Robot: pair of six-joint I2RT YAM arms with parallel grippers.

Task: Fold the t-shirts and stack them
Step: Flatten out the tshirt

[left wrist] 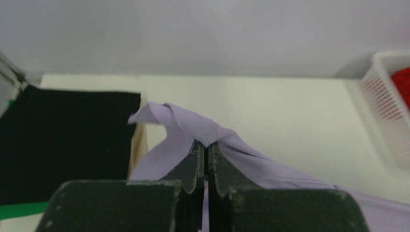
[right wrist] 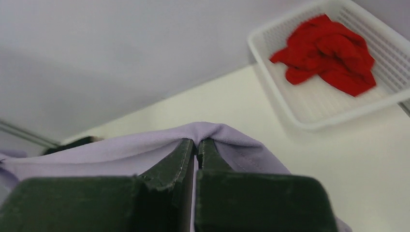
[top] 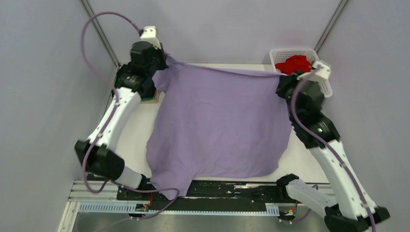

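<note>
A lavender t-shirt [top: 220, 125] hangs spread between both grippers above the white table, its top edge taut and its lower part draped over the near table edge. My left gripper [top: 167, 62] is shut on its far-left corner [left wrist: 203, 128]. My right gripper [top: 282, 76] is shut on its far-right corner [right wrist: 208, 133]. A crumpled red t-shirt [top: 296, 64] lies in the white basket [top: 283, 52], also in the right wrist view [right wrist: 329, 53]. A black shirt [left wrist: 63, 140] lies flat at the far left with a green edge [left wrist: 19, 210] under it.
The white latticed basket [right wrist: 314, 108] stands at the table's far right corner. A tan board edge [left wrist: 139, 142] shows beside the black shirt. Grey walls enclose the table. A black rail [top: 227, 189] runs along the near edge.
</note>
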